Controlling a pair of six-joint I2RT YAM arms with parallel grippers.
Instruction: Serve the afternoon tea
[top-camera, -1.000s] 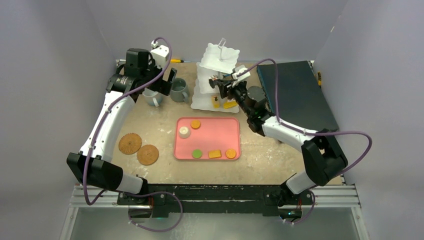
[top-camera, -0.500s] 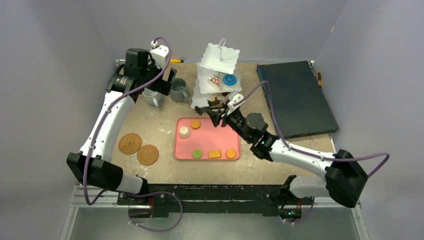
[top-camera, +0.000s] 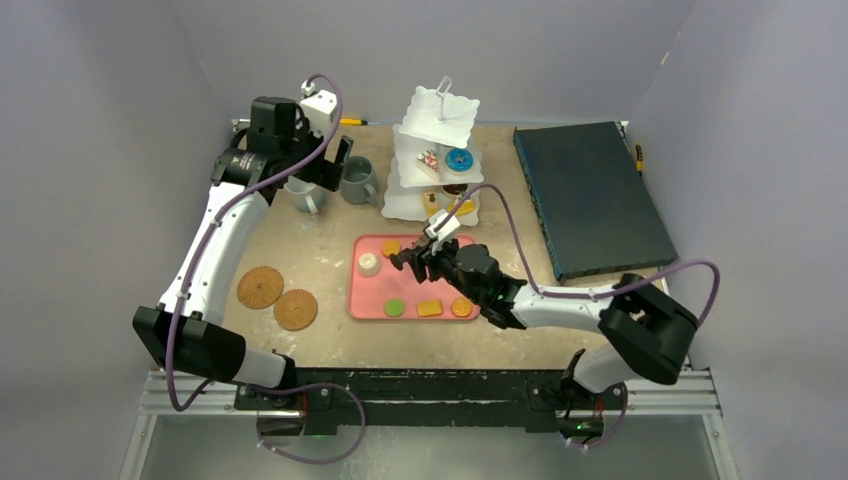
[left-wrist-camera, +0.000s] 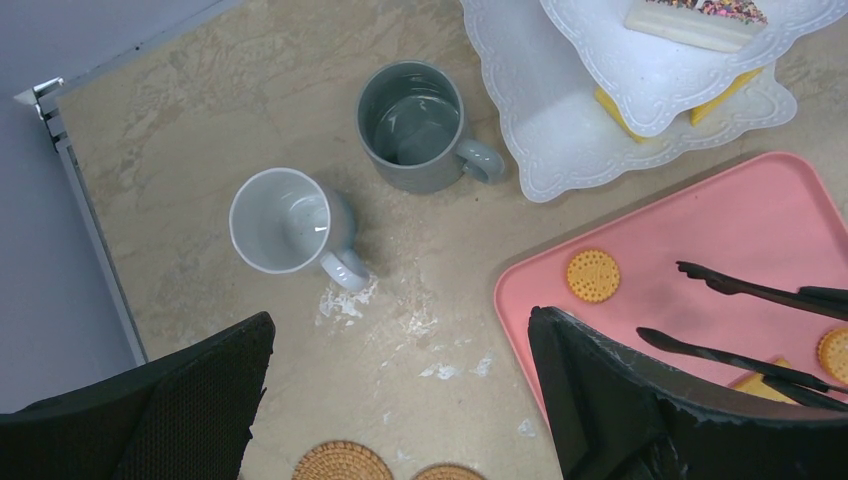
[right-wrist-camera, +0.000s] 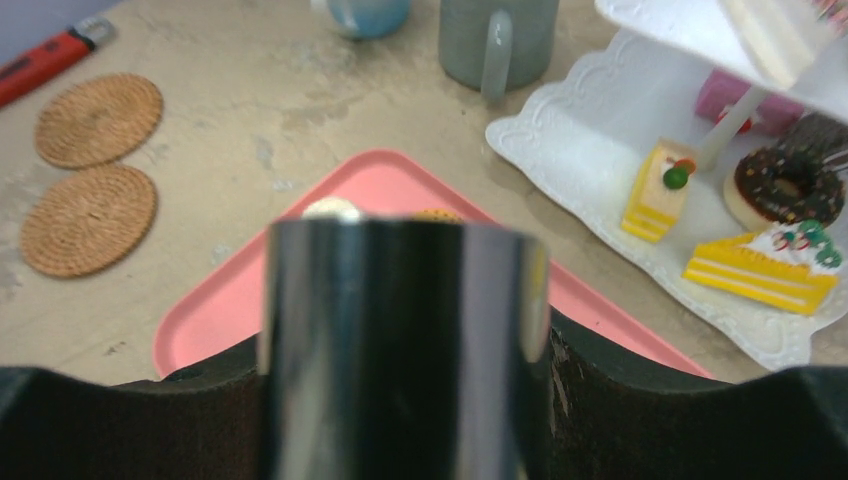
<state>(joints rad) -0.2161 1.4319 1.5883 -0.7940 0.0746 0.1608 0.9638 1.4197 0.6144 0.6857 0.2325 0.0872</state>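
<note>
Right gripper (top-camera: 425, 260) clamped on black tongs (left-wrist-camera: 745, 290), tips over pink tray (top-camera: 370, 295). Left gripper (left-wrist-camera: 390, 420) jaws wide apart; white mug (left-wrist-camera: 280, 220), grey mug (left-wrist-camera: 410, 125) ahead.

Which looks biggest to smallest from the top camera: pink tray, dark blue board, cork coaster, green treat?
Dark blue board, pink tray, cork coaster, green treat. The other coaster looks the same.

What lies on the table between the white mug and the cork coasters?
No object: the left wrist view shows only bare table with white smears between the white mug and the cork coasters.
</note>
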